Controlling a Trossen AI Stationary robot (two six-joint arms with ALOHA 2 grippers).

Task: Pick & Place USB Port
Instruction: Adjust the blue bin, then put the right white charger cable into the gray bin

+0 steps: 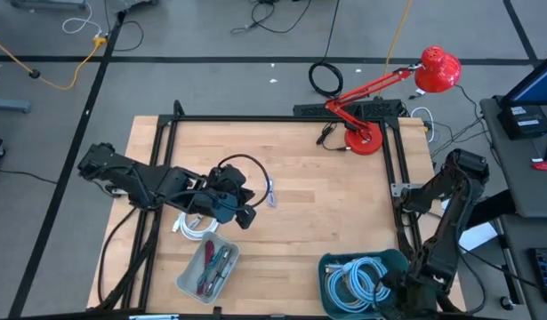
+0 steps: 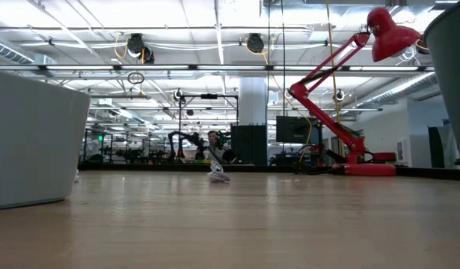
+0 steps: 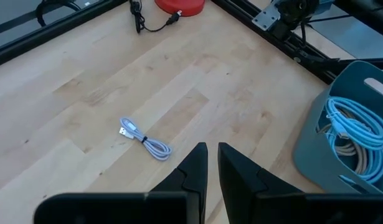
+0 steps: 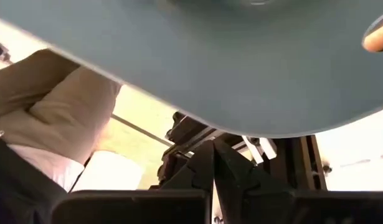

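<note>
The USB cable (image 1: 271, 194) is a small lavender coil tied at its middle, lying flat on the wooden table; it also shows in the left wrist view (image 3: 146, 142) and far off in the low view (image 2: 218, 175). My left gripper (image 1: 247, 214) hovers just on the near-left side of the cable, touching nothing, its fingers (image 3: 211, 163) drawn together with only a thin slit between them. My right gripper (image 4: 213, 163) is shut and moving slowly, folded down at the table's near right corner, beside the teal bin (image 1: 337, 267).
The teal bin (image 3: 316, 140) holds coiled blue and beige cables. A grey tray (image 1: 208, 268) with small tools sits near the front edge, white cables (image 1: 195, 228) beside it. A red desk lamp (image 1: 364, 138) stands at the far edge. Bare wood lies between the cable and the bin.
</note>
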